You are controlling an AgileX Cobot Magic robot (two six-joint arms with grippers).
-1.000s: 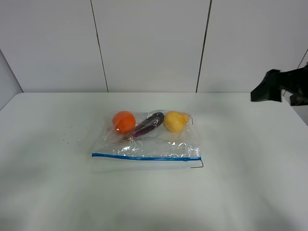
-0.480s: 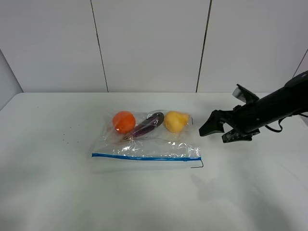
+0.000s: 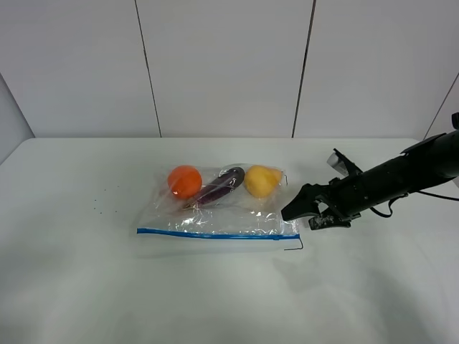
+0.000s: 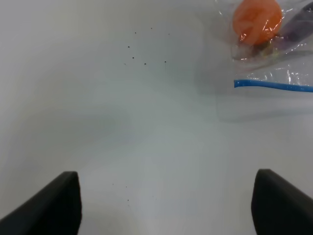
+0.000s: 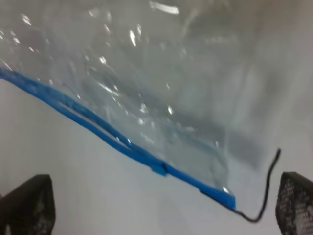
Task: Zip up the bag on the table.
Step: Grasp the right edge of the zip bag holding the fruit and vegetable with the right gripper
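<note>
Two tools, both spread wide, empty. The zip bag (image 3: 222, 211) lies flat mid-counter (image 3: 72, 287), its blue zipper strip (image 3: 215, 234) running left-right along the near edge — the strip's right end sits just beside the right tool (image 3: 303, 217); the left tool (image 4: 171, 205) hangs well apart.

Bright, even light; faint shadow beside the bag (image 3: 215, 219). Right wrist view is blurred, with glints.
</note>
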